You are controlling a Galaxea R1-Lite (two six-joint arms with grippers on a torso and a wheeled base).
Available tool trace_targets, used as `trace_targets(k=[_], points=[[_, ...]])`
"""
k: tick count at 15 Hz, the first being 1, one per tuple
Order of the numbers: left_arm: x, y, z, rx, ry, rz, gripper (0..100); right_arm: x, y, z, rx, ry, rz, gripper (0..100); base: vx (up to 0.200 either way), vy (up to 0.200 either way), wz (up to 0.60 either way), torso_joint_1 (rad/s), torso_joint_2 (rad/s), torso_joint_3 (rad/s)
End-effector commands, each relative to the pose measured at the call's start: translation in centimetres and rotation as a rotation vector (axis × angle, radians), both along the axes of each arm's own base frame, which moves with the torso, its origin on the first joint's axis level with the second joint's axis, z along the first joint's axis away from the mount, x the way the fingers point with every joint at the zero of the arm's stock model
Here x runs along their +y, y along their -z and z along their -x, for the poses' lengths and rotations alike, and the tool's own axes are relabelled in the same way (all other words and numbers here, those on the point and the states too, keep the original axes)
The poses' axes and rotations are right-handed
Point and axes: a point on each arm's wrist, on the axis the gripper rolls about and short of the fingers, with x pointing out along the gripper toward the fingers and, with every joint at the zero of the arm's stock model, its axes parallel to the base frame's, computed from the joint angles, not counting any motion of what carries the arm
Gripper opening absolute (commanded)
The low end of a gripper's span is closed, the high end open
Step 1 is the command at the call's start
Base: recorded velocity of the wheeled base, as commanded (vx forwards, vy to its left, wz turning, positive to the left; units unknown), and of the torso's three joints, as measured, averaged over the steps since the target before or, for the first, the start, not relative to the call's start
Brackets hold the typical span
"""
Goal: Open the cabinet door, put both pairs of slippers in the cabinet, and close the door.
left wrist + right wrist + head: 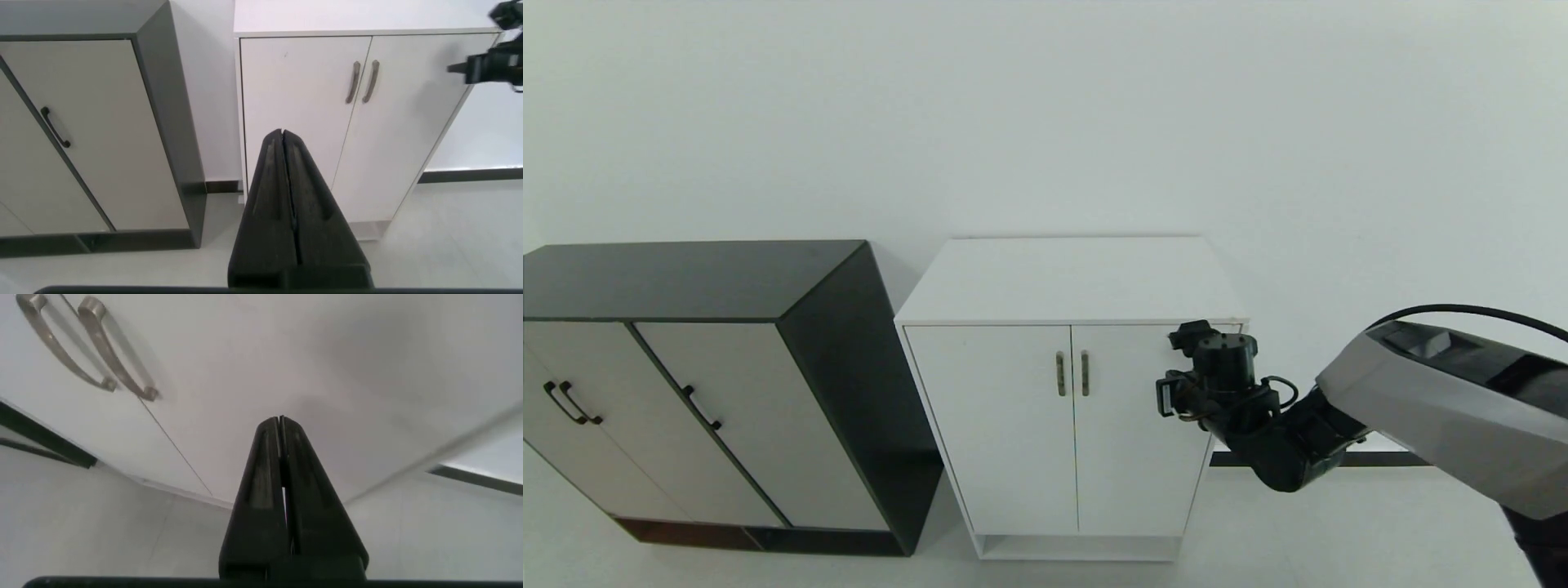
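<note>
The white cabinet (1070, 282) stands against the wall with its 2 doors, left (992, 425) and right (1135, 457), both shut. 2 slim metal handles (1060, 374) (1085, 373) sit side by side at the centre seam. The right arm (1290, 449) is raised in front of the right door's upper outer corner. The right gripper (282, 423) is close to that door, its fingers pressed together on nothing. The left gripper (283, 135), also clenched and empty, points at the cabinet from farther back. Just beside it stands 1 dark cabinet (686, 278) with 3 pale doors and 3 black handles (572, 403) (700, 407).
</note>
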Motion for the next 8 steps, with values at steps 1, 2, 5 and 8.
trace_targets(k=[1,2,5,8], points=[[0.0,0.0,0.0,0.001,0.0,0.0,0,-2.4,-3.1,3.8,-0.034,0.019,-0.015,0,0.0,0.0,0.0,0.0,0.0,0.0],[0.0,0.0,0.0,0.001,0.0,0.0,0,-3.6,-3.5,5.2,-0.032,0.04,-0.01,0,0.0,0.0,0.0,0.0,0.0,0.0],[0.0,0.0,0.0,0.001,0.0,0.0,0,-6.9,-4.4,8.9,-0.027,0.116,0.008,0,0.0,0.0,0.0,0.0,0.0,0.0],[0.0,0.0,0.0,0.001,0.0,0.0,0,-10.2,-5.3,14.5,-0.023,0.193,0.044,0,0.0,0.0,0.0,0.0,0.0,0.0]])
